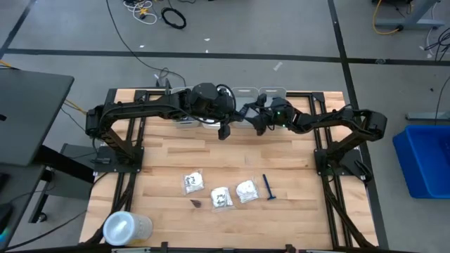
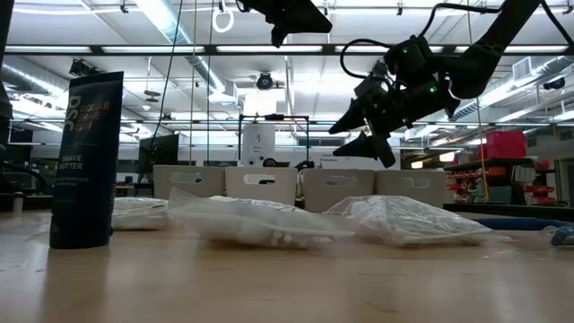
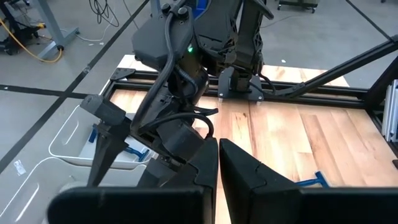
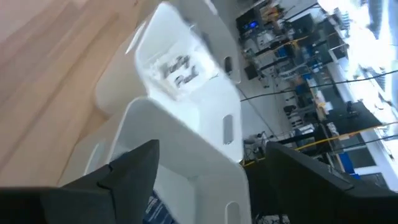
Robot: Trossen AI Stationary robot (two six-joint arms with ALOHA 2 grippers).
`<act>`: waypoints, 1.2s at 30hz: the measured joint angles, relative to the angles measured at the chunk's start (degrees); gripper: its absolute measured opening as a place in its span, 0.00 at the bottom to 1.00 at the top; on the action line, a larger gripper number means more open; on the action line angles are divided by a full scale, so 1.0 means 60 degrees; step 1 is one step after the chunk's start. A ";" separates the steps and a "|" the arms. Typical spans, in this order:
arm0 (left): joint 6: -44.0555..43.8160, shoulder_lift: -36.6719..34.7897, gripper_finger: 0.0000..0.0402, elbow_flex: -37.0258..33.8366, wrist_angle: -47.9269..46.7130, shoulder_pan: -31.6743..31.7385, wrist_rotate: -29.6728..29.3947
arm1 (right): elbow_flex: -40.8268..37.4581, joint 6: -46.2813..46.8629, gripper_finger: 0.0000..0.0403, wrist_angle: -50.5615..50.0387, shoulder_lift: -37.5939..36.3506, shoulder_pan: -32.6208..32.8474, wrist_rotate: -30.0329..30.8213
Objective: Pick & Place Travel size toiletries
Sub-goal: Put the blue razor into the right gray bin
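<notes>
Wooden slat table [image 1: 295,158], packets [image 1: 219,197] near front; workshop behind.

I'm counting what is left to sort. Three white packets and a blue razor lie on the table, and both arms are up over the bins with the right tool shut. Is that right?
Not quite: the right tool is open, its fingers set wide apart over a white bin, as the right wrist view shows. The rest holds: three white packets and a blue razor lie on the table, with both arms over the bins.
</notes>
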 joint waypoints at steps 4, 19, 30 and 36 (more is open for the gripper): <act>-0.0025 -0.0002 0.06 0.0000 0.0000 0.0000 -0.0040 | 0.0000 0.0633 0.74 0.0814 -0.0066 0.0209 0.0248; -0.0006 -0.0004 0.06 0.0000 0.0002 0.0000 -0.0036 | 0.0000 0.1918 0.61 0.0897 -0.1377 0.1346 0.1110; -0.0095 -0.0003 0.06 0.0000 0.0006 0.0001 -0.0036 | 0.0000 0.2118 0.56 0.0889 -0.2841 0.2116 0.1195; -0.0214 0.0000 0.06 0.0000 0.0006 -0.0002 -0.0159 | 0.0000 0.2119 0.53 0.0900 -0.3499 0.2133 0.1171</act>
